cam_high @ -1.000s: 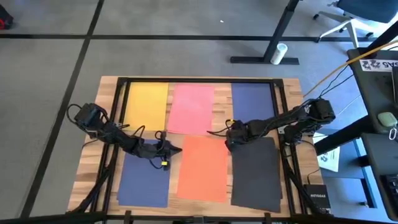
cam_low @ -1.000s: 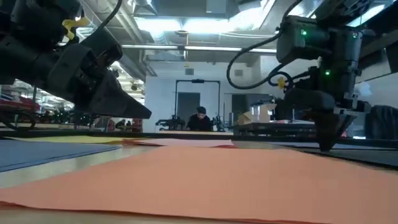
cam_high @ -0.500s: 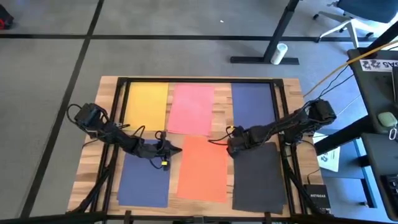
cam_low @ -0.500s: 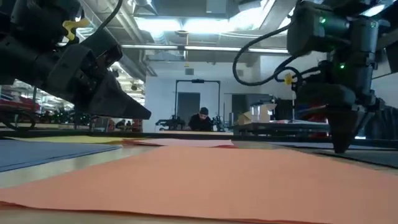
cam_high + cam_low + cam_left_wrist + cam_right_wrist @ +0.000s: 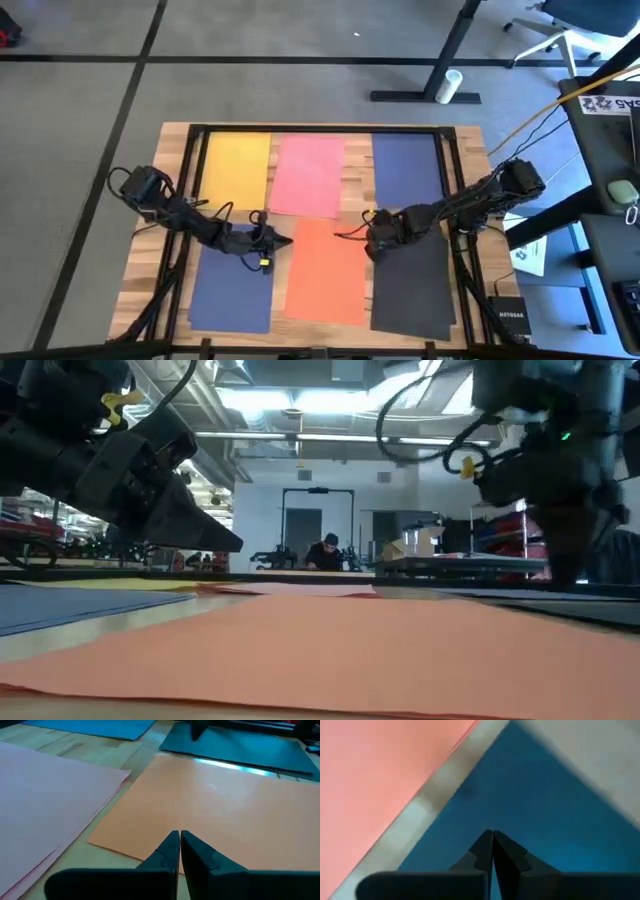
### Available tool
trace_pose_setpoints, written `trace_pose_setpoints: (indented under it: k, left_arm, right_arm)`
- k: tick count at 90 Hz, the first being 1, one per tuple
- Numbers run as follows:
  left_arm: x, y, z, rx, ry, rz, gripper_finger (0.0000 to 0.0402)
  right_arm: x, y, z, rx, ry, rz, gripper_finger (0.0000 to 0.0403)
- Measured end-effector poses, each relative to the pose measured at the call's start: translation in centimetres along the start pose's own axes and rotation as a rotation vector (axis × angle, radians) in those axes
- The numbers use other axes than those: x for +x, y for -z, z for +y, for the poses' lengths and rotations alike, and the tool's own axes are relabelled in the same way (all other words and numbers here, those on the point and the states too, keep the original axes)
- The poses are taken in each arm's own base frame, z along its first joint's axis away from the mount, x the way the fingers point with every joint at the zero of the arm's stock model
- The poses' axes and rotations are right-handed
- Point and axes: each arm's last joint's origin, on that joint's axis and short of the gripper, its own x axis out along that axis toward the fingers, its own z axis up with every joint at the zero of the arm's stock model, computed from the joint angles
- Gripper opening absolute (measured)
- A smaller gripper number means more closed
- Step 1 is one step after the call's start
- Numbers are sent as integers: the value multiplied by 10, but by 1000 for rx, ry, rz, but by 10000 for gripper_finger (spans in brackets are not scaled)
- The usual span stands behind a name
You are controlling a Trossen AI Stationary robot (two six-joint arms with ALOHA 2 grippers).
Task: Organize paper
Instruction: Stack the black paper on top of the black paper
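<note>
Six coloured sheets lie flat on the wooden table [image 5: 470,140]. Yellow [image 5: 236,170], pink [image 5: 310,175] and navy [image 5: 408,168] lie along the far side. Another navy sheet [image 5: 232,290], the orange one [image 5: 328,270] and the black one [image 5: 415,290] lie along the near side. My left gripper [image 5: 287,241] is shut and hangs just above the orange sheet's left edge [image 5: 125,850], clear of the table in the low view [image 5: 232,543]. My right gripper [image 5: 372,247] is shut, its tips just above the black sheet. My right gripper holds its shut fingertips [image 5: 485,845] above the black sheet near its far left corner [image 5: 530,815]. The fingers come from above and point down. The sheet lies flat on the table, with a strip of bare wood between it and the orange sheet.
A black rail frame [image 5: 320,128] runs around the tabletop. A white printed sheet [image 5: 528,256] and a dark box [image 5: 510,318] lie off the table's right side. Far behind the table a person [image 5: 325,550] sits in the room.
My right gripper has moved toward the table's near edge and lifted its tips off the black sheet. The sheet lies about where it did. My left gripper has kept still.
</note>
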Motion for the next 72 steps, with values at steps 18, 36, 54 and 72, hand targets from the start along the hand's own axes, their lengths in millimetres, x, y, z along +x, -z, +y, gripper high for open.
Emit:
trace_pose_setpoints:
  k: [18,36,54,72]
  left_arm:
    - [0,0,0,-4,0,0,0]
    - [0,0,0,-8,-1,-1,0]
    - [0,0,0,-8,-1,-1,0]
    - [0,0,0,-8,-1,0,0]
  right_arm:
    - [-16,41,48,-158,-281,9,0]
    - [-4,75,79,-311,-313,-13,0]
    - [21,84,110,-449,-271,26,0]
    - [45,87,127,-528,-211,114,0]
